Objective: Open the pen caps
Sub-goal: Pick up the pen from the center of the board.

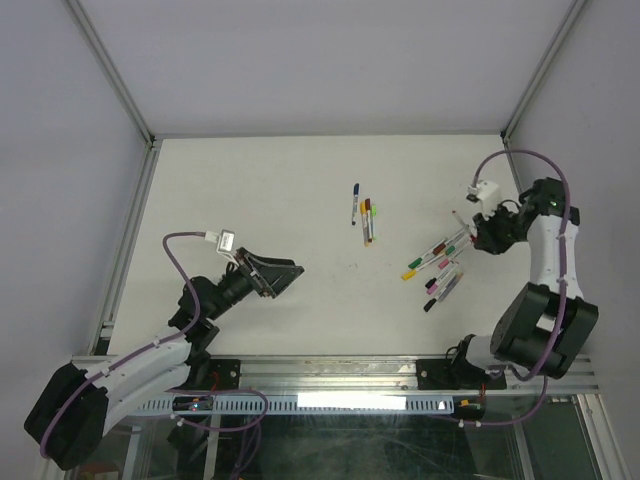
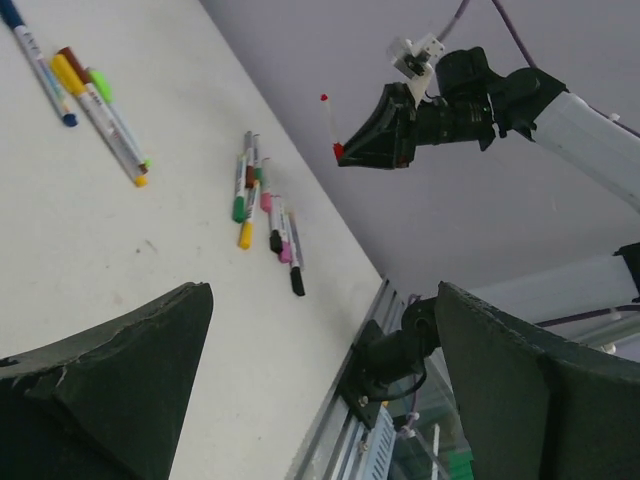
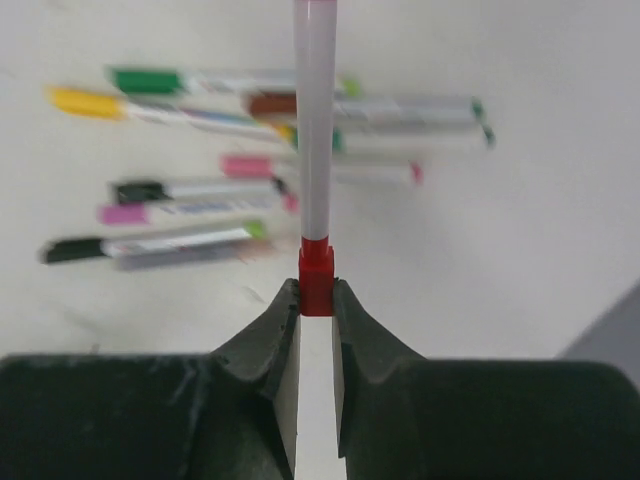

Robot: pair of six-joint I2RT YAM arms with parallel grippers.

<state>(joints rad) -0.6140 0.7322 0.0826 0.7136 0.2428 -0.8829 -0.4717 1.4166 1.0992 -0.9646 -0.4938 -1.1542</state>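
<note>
At the right, right gripper (image 3: 317, 292) clamps the red cap (image 3: 316, 265) of a raised pen (image 3: 316, 120), not yet off; left gripper (image 1: 272, 272) stands wide apart, empty; other pens (image 1: 440, 262) lie capped.

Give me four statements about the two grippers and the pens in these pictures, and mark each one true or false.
1. The right gripper is shut on the red cap of a white pen. True.
2. That white pen lies flat on the table. False: it is held up in the air, clear of the surface.
3. The left gripper is open and holds nothing. True.
4. The other pens all lie in a single pile. False: there is a larger group close to the right arm and a smaller group apart from it, nearer the middle of the table.
</note>
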